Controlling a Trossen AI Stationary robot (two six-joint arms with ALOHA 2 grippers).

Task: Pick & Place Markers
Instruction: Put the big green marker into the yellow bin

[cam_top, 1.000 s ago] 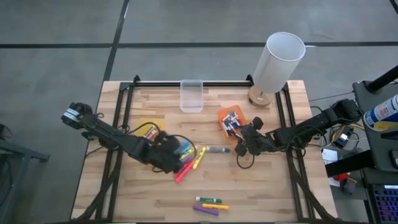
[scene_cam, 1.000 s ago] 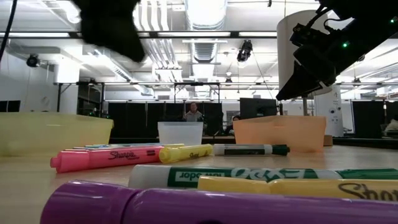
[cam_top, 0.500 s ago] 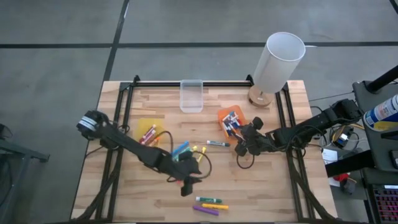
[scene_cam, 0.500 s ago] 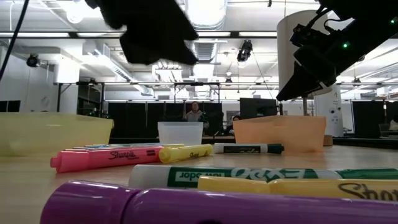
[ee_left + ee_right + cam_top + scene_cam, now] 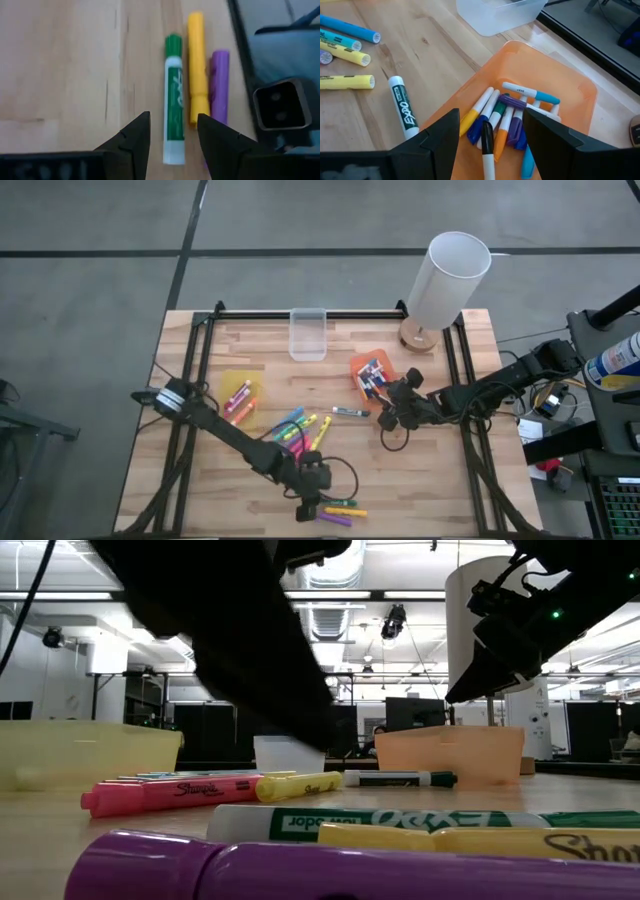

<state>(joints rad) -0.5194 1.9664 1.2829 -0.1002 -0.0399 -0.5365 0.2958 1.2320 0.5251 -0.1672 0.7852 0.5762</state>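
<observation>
My left arm stretches diagonally across the table toward its front edge, left gripper (image 5: 308, 506) low near that edge with fingers (image 5: 131, 141) parted, nothing between them. My right arm comes in from the right side, bent, right gripper (image 5: 390, 412) hanging mid-table, tilted down, fingers (image 5: 437, 135) spread and holding nothing.

Wooden surface (image 5: 240, 500), light planks, black frame rails along its sides. Clear plastic bin (image 5: 308, 333) near the far edge, centre. Orange bin (image 5: 357, 367) to its right; yellow bin (image 5: 229, 382) to the left. White cylindrical lamp (image 5: 447, 280) on a round wooden base, far right corner. Grey floor (image 5: 90, 280) around. Small camera (image 5: 280, 104) at the near edge.
</observation>
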